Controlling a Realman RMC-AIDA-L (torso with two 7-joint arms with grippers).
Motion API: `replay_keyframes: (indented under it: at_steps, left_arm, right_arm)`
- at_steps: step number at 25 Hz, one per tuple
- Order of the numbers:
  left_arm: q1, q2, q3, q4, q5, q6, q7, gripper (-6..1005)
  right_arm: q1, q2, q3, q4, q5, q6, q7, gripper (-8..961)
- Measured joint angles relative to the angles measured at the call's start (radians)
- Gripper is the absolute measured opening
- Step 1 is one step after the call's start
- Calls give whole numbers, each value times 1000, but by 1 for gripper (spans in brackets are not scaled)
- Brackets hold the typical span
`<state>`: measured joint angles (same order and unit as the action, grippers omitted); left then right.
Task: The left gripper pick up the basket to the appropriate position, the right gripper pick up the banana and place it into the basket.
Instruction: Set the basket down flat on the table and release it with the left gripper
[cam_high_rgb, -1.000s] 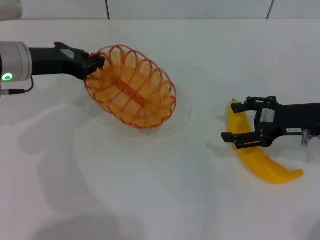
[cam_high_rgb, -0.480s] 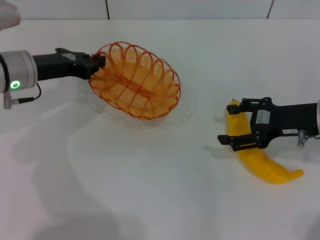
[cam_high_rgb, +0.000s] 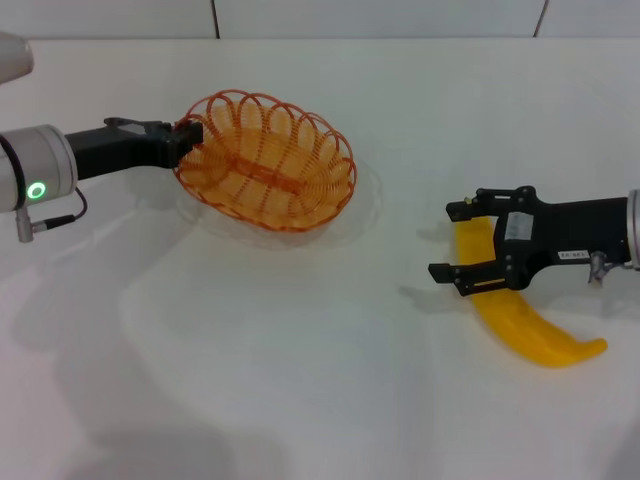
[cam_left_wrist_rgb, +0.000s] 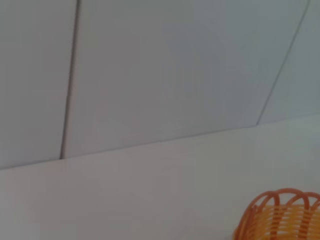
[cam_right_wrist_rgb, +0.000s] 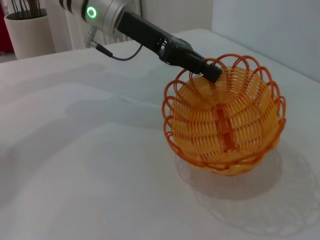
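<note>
My left end effector (cam_high_rgb: 188, 133) pinches the basket (cam_high_rgb: 268, 173) by its rim, holding it tilted just above the tabletop (cam_high_rgb: 300, 380), mid-placement I'd say. My right end effector (cam_high_rgb: 458, 242), fingers spread wide, hovers above the banana (cam_high_rgb: 515, 315) lying on the tabletop well right of the basket, not lined up for the grab, not gripping yet.

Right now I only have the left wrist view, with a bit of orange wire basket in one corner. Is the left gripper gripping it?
Observer: Yes, the left gripper is clamped on the basket rim, at the end nearest that arm.
Operator: And the banana?
Observer: The banana lies on the white table, well to the basket's right.
Operator: Right gripper?
Observer: The right gripper is open, both fingers above the banana, spread along its length.
</note>
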<state>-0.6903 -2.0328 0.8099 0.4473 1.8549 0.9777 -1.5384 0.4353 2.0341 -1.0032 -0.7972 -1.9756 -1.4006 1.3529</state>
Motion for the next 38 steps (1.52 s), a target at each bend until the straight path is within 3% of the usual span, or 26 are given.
replay_keyframes:
  at_steps: [12,37,38]
  left_arm:
    - [10,-4,4,-114,-138,-69,93,118]
    - [7,-9,8,-134,-138,-85,113,141]
    - [7,-9,8,-134,-138,-85,115,181]
  right_arm:
    - [6,0,-1,-4,0,-1,0,890]
    - [13,1,-2,4,-4,-2,0,889]
    - [13,1,-2,4,-4,-2,0,889]
